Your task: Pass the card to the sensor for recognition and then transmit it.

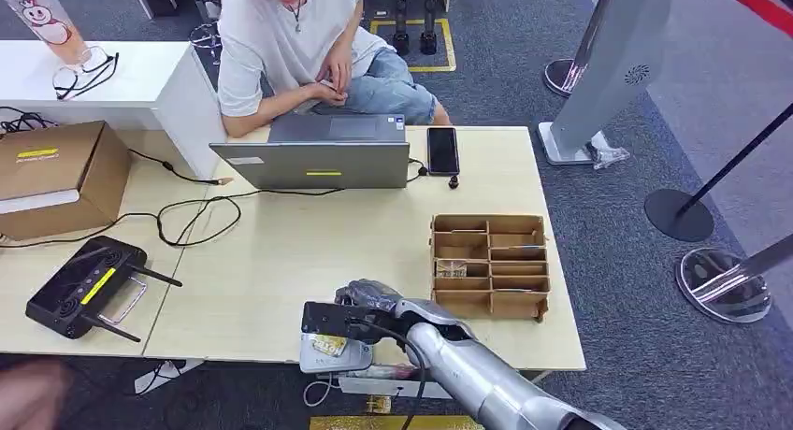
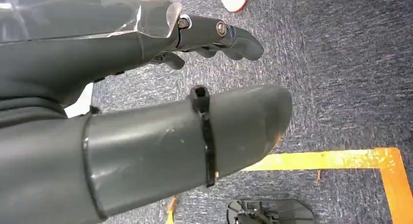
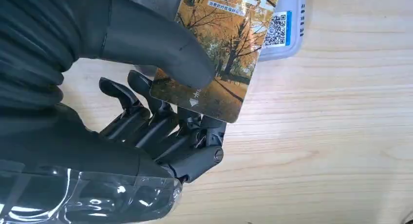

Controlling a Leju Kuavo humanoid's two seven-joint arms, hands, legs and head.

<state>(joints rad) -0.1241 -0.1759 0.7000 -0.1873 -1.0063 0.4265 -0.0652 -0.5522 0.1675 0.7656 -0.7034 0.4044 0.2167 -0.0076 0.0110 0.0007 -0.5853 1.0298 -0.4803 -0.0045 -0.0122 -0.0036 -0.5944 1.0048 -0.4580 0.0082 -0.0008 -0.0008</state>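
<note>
right wrist view puts the right hand [image 3: 160,131] close over the pale wooden table [image 3: 331,151], its thick grey thumb pressing the card [image 3: 229,44] down against the darker fingers [image 3: 146,121] curled beneath it, so the card is pinched and held. the card's far end lies over the sensor [image 3: 292,24], a pale grey plastic pad with rounded corners sitting at the near edge of the table; whether the card touches the pad or hangs just above cannot be told. judging from this, the presenting step looks underway or nearly done, and the handing-on of the card is yet to come.

the card is thin, stiff and glossy, printed with an autumn scene of orange trees and a white arrow near the held end. the table shows smooth light grain. the arm is silver metal, the hand matte grey with a ribbed cover and a clear plastic wrap at the wrist.

from the head view, a brown cardboard organiser [image 1: 490,265] with several compartments stands just right of the hand, and a person [image 1: 299,37] sits behind a grey laptop [image 1: 323,154] at the far side.

the left hand [image 2: 195,87] hangs over grey carpet, fingers loosely bent and apart, holding nothing.
</note>
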